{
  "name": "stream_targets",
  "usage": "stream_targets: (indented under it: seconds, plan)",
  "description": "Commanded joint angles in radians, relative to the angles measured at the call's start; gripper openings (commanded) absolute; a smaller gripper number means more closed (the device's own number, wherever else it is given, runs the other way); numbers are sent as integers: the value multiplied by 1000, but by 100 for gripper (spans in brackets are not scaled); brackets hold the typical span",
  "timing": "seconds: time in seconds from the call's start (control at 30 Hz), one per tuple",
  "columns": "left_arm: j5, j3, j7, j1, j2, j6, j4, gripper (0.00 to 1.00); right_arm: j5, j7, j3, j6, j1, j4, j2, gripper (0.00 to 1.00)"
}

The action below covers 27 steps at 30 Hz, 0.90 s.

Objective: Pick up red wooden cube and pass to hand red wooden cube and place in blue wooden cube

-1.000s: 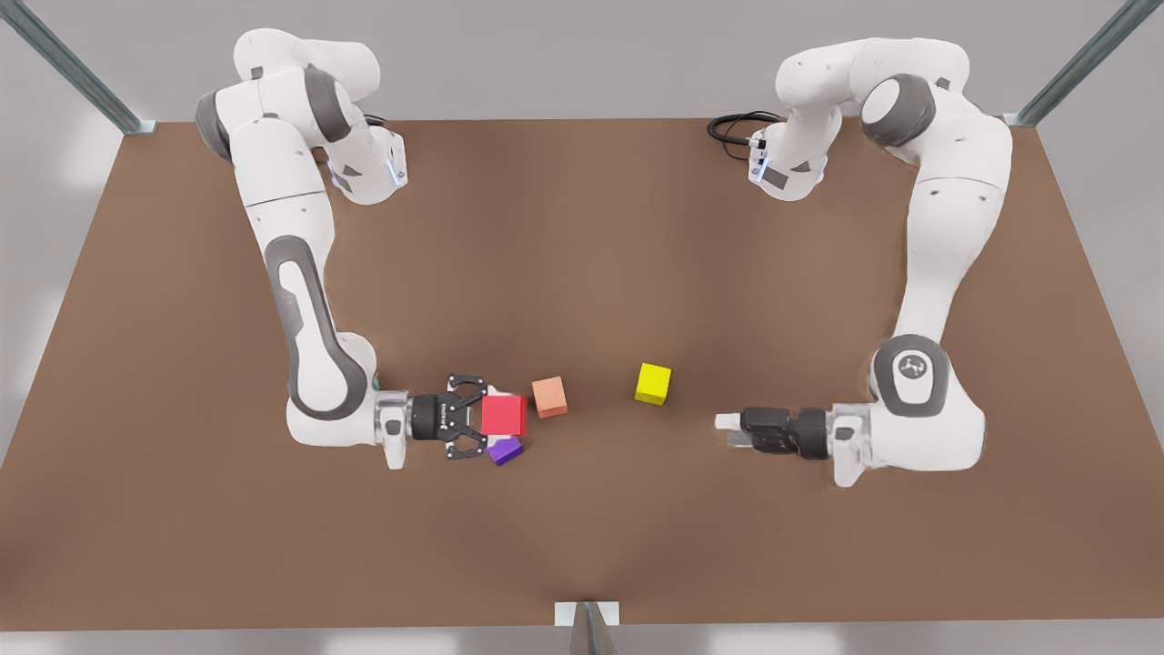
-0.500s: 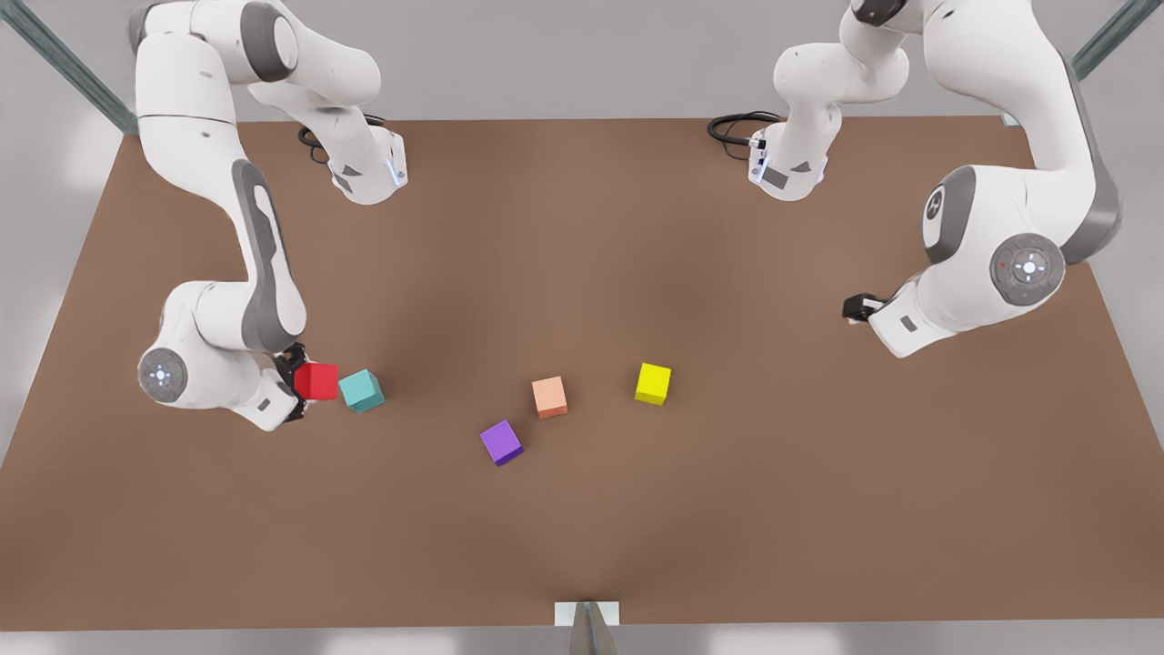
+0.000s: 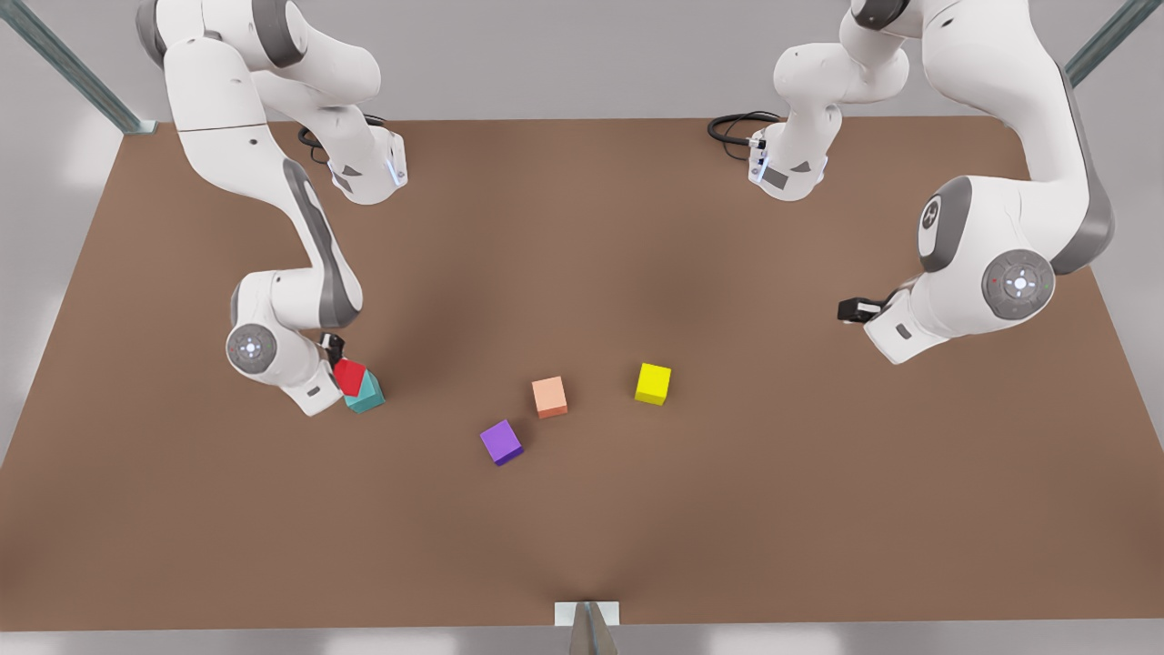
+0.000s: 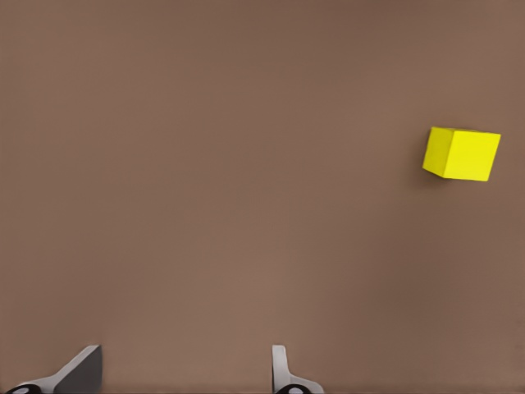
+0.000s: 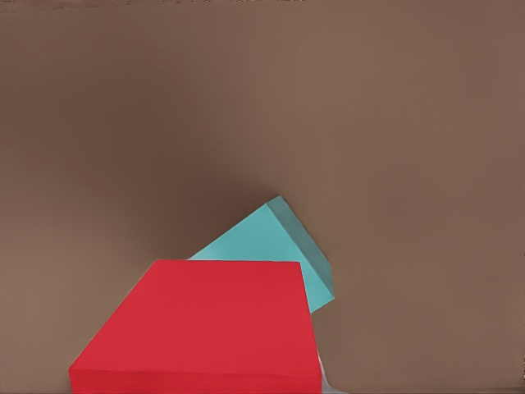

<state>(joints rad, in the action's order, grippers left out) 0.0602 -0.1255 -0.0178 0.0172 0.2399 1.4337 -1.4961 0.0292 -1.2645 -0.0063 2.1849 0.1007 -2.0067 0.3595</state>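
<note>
Front view: right tool over blue wooden cube

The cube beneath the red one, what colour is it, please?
Teal, shown best in the right wrist view.

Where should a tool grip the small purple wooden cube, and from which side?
Probably from above, on two opposite side faces of the small purple wooden cube, wrist turned to match: it lies flat, skewed to the brown table's edge, unobstructed. The open left tool waits at the front view's right; the right tool holds the red wooden cube.
</note>
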Motion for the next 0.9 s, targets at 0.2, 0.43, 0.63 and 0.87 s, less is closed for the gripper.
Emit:
stream_targets:
  seconds: [0.2, 0.43, 0.63, 0.87]
  plan:
    - [1, 0, 44, 0, 1, -7, 0, 100, 1, 292, 3, 156, 11, -52, 12, 46]
    - [1, 0, 44, 1, 1, -9, 0, 100, 0, 294, 3, 167, 17, -58, 12, 100]
    - [1, 0, 44, 3, 7, -9, 0, 100, 0, 294, 3, 180, 22, -58, 19, 100]
    - [1, 0, 44, 3, 15, -9, 0, 100, 0, 294, 3, 187, 22, -58, 27, 100]
